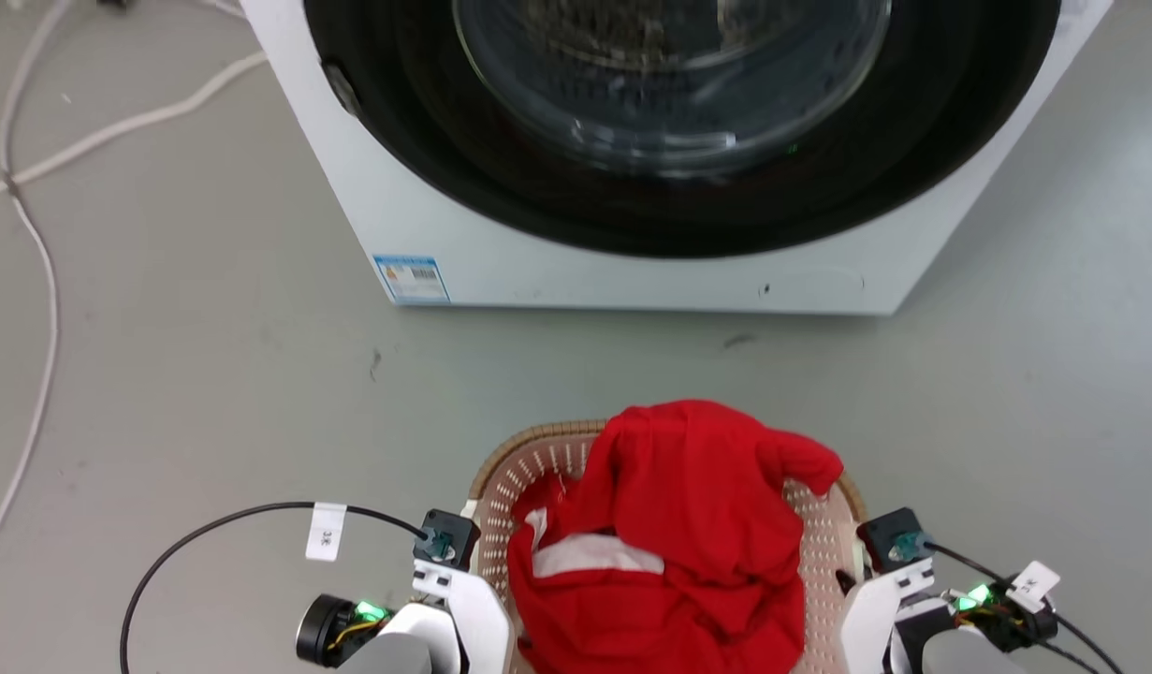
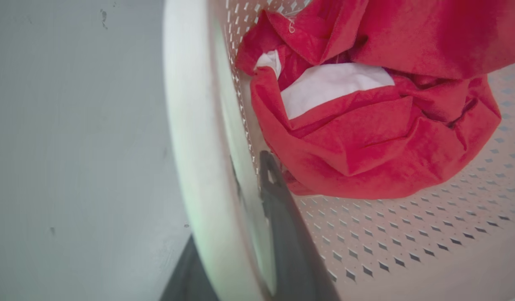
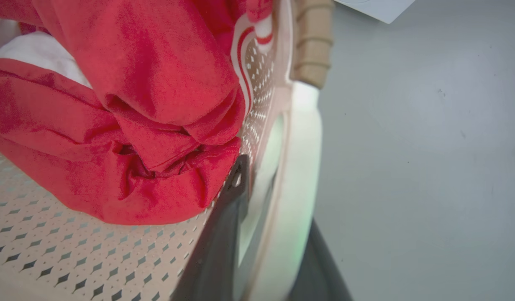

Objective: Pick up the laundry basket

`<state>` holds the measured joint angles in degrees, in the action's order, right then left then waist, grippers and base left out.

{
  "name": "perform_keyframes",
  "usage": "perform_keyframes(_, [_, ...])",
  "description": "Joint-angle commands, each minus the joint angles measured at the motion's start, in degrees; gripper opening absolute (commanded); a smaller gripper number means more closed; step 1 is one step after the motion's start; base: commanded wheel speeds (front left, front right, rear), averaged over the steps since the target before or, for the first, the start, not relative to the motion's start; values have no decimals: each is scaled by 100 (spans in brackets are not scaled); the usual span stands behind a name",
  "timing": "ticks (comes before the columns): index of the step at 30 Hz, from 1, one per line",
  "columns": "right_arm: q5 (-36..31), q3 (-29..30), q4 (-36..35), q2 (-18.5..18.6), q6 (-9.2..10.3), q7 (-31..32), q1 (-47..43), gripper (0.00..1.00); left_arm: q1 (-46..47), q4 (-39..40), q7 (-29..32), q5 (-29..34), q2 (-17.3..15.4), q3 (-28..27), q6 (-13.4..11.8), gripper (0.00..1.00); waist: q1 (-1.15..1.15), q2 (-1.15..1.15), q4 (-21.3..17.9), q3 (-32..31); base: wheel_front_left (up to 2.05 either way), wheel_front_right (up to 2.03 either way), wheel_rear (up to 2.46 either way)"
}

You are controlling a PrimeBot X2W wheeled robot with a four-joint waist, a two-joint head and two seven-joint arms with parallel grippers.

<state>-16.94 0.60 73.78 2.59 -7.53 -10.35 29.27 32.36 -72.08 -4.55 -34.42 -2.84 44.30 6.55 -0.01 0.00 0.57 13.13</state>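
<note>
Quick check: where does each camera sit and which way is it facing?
Head view: on the head, looking down at the laundry basket and washing machine; left gripper and right gripper at the bottom corners.
Left wrist view: along the left gripper's fingers, straddling the basket's left handle.
Right wrist view: along the right gripper's fingers, straddling the right handle.
All three share the red garment.

Both arms are held low and forward in the head view. The left wrist is at lower left and the right wrist at lower right, roughly level, each with a green light lit. The left end effector has one dark finger inside and one outside a handle of the laundry basket, closed against it. The right end effector grips the opposite handle likewise.
</note>
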Motion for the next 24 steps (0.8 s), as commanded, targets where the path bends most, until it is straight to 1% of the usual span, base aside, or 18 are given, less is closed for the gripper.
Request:
perform_keyframes(1, [158, -276, -6, 52, 7, 103, -143, 0, -49, -8, 82, -37, -7, 54, 55, 0, 1, 0, 110, -405, 0, 0, 0])
perform_keyframes(9, [1124, -1385, -2, 46, 5, 599, -400, 0, -256, -87, 515, -214, -6, 156, 94, 0, 1, 0, 94, -1027, 0, 0, 0])
perform_keyframes(14, [1716, -2021, -99, 33, 3, 952, -504, 0, -340, -102, 717, -297, 4, 222, 104, 0, 1, 0, 86, -1260, 0, 0, 0])
perform_keyframes(15, [1716, -2021, -99, 33, 3, 952, -504, 0, -340, -102, 717, -297, 4, 222, 104, 0, 1, 0, 86, -1260, 0, 0, 0])
perform_keyframes(20, [2163, -2457, -198, 19, -3, 1234, -483, 0, -282, -117, 871, -371, -27, 273, 106, 0, 1, 0, 85, -1383, 0, 0, 0])
perform_keyframes(24, [2457, -2660, -198, 19, -4, 1400, -475, 0, -234, -115, 1006, -447, -42, 324, 107, 0, 1, 0, 78, -1449, 0, 0, 0])
